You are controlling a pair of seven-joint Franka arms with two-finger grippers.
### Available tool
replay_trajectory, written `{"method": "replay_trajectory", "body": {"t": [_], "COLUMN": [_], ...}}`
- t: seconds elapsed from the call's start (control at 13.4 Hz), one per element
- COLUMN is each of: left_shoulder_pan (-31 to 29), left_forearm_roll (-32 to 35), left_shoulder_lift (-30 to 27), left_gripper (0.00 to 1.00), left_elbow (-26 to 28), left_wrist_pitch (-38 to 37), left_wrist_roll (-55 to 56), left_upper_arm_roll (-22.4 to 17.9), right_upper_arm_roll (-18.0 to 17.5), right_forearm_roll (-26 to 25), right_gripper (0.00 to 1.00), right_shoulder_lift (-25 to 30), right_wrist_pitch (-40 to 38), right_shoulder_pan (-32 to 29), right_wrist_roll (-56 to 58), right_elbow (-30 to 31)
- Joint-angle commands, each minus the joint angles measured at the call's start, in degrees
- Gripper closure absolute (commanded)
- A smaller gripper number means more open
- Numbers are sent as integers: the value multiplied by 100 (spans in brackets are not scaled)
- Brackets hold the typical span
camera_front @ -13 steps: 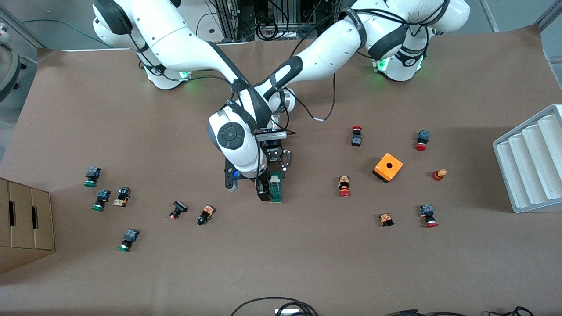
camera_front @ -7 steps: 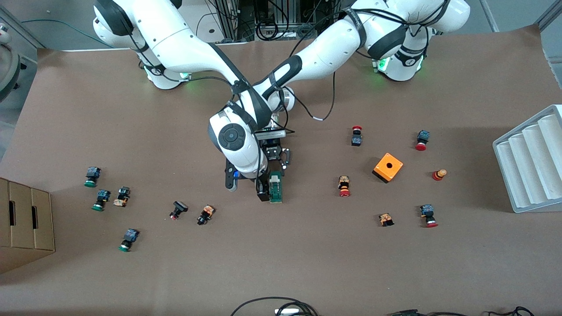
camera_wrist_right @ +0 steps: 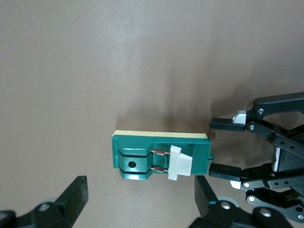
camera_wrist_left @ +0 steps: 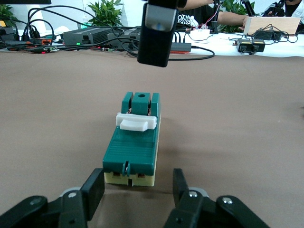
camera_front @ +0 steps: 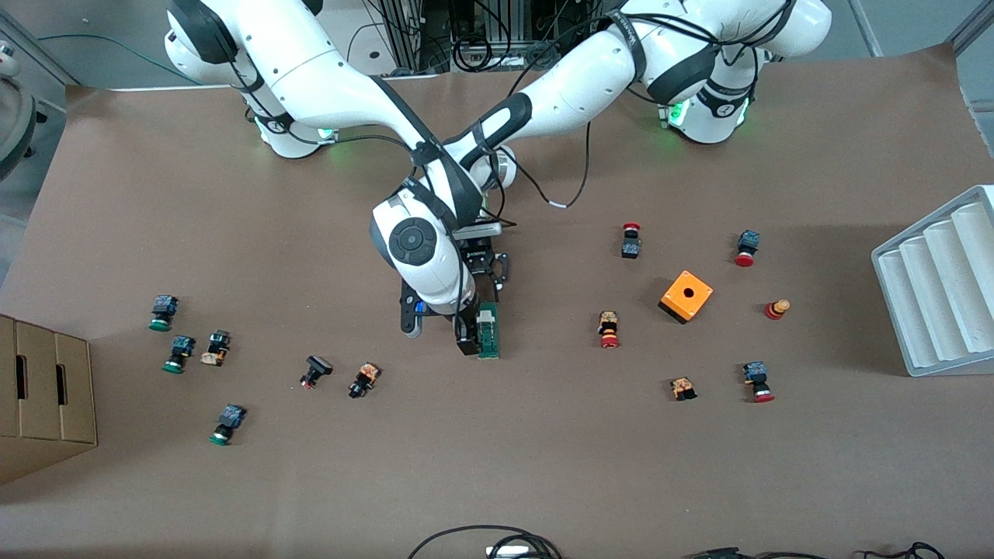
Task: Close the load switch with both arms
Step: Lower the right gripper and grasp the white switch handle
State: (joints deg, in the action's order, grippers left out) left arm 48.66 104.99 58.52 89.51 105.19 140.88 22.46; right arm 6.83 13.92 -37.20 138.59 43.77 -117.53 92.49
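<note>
Plainly, no brand, label or readable writing shows on the load switch [camera_front: 488,332] or on either gripper. The switch lies flat on the brown table [camera_front: 543,466] near the middle, nearer the front camera than both arm bases, its long axis running toward that camera. It is a green block on a pale base, with a white lever piece [camera_wrist_left: 137,122] across its top and two copper-coloured blades under the lever in the right wrist view.

The left gripper [camera_wrist_left: 138,186] sits low at the end of the switch that lies farther from the front camera. Its jaws are spread, one finger [camera_wrist_left: 94,186] on each side of that end, just beside it; contact cannot be confirmed. The same gripper shows in the right wrist view at the switch's lever end, fingers apart and just short of the green body.

The right gripper [camera_wrist_right: 141,197] hangs above the switch, jaws spread wide, fingers clear of the block. In the left wrist view one of its fingers [camera_wrist_left: 158,33] hangs above the end nearer the front camera, not touching.

An orange box [camera_front: 686,296] stands well apart, toward the left arm's end.
</note>
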Motion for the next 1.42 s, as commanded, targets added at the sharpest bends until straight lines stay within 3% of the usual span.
{"method": "replay_trajectory", "body": {"t": [0.0, 0.67, 1.12, 1.19, 1.34], "left_shoulder_pan": [-6, -14, -14, -14, -14], "left_forearm_roll": [-57, -13, 4, 4, 4], "left_shoulder_lift": [46, 54, 46, 46, 54], "left_gripper": [34, 35, 54, 54, 57], "left_elbow": [-56, 49, 67, 67, 75], "left_wrist_pitch": [-121, -121, -130, -130, -130], "left_wrist_roll": [-17, -78, -87, -87, -78], "left_upper_arm_roll": [83, 83, 74, 74, 74], "right_upper_arm_roll": [29, 29, 29, 29, 29], "right_forearm_roll": [137, 129, 146, 146, 146], "right_gripper": [0, 2, 7, 14, 14], "right_shoulder_lift": [-121, -244, -191, -200, -200], "right_wrist_pitch": [80, 212, 379, 423, 554], "right_shoulder_pan": [35, 132, 281, 290, 308], "right_wrist_roll": [-68, -86, -129, -138, -139], "right_elbow": [-152, -134, 6, 15, 129]}}
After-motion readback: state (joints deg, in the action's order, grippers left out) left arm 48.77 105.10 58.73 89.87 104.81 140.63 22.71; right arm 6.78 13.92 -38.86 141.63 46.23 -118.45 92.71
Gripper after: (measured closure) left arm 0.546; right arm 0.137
